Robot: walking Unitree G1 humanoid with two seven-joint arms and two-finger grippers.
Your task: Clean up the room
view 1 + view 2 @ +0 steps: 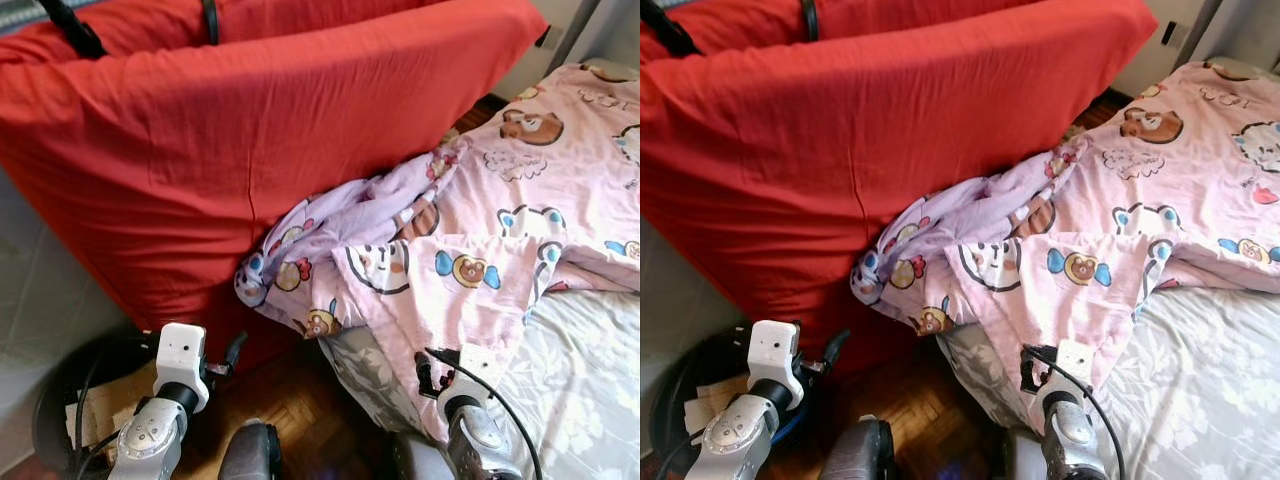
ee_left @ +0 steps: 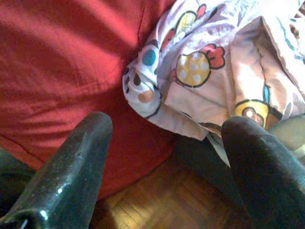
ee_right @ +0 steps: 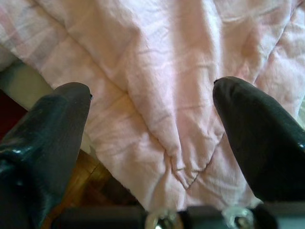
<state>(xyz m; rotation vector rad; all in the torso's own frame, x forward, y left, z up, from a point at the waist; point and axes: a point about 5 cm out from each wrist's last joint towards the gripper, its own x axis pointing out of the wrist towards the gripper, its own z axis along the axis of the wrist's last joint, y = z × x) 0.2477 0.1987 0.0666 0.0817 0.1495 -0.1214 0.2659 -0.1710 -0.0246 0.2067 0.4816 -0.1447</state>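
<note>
Beside red cloth [image 1: 250, 120], crumpled pink quilt [image 1: 480, 250]

Daylight floods in from the upper right of the head views, washing out the pink quilt [image 1: 540, 180] and the pale bedsheet [image 1: 590, 380] at lower right. The red cover [image 1: 250, 150] is bright at the top and darker toward the bottom, with soft creases. The lower left corner falls into deep shade around the dark bin [image 1: 60, 400]. Head views are sharp. In both wrist views the near black fingers [image 2: 71, 176] are soft and out of focus, with small glints of glare.
</note>
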